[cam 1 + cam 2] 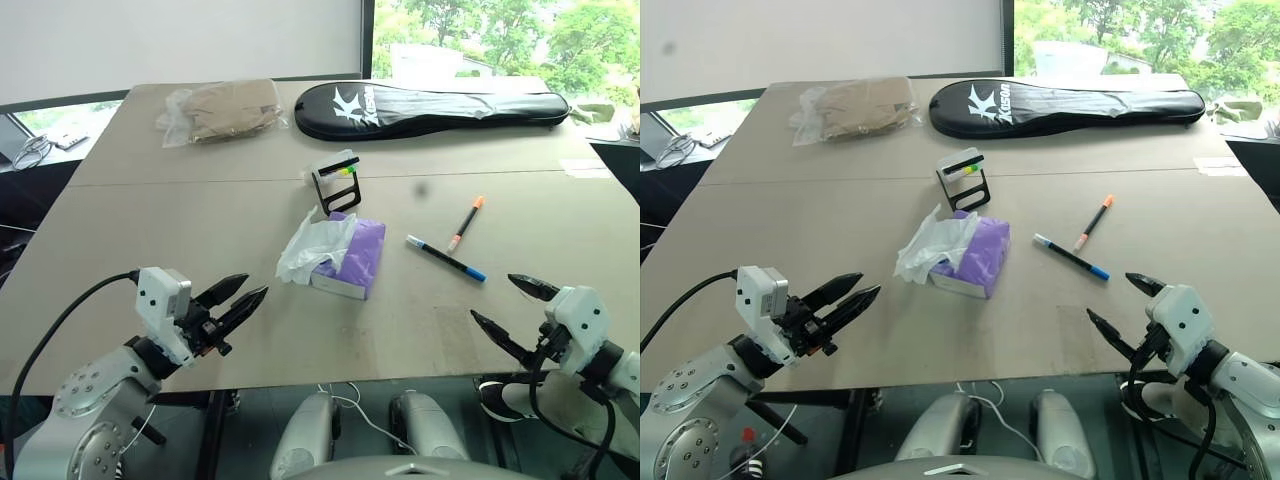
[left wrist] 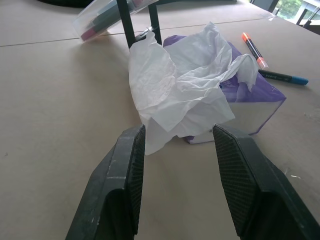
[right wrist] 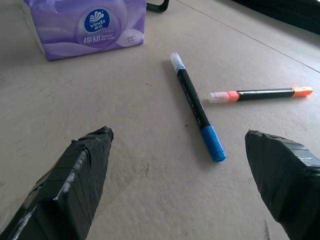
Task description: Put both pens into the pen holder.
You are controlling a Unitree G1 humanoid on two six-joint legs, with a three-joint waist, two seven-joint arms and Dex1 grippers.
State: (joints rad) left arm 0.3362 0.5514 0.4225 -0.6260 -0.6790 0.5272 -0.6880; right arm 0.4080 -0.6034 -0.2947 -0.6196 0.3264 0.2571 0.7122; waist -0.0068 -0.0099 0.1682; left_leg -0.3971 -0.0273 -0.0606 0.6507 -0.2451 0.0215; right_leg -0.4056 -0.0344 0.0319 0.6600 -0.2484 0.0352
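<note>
While both pens are lying loose at three o'clock of the pen holder (image 1: 335,180), the right claw (image 3: 177,175) is gaping empty; the black pen (image 3: 196,113) and orange pen (image 3: 260,93) are probably light, stiff, slick, best pinched mid-barrel; the left claw (image 2: 177,175) is hanging half-parted, empty.

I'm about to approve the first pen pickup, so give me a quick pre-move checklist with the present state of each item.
1. Right claw open: ok.
2. Right claw empty: ok.
3. Blue-capped pen lies flat on the table, free of other things: ok.
4. Orange-capped pen lies apart from the blue-capped pen, not crossing it: ok.
5. Pen holder stands behind the purple tissue pack, its opening reachable: cannot tell.
6. Left claw empty and away from the pens: ok.
</note>
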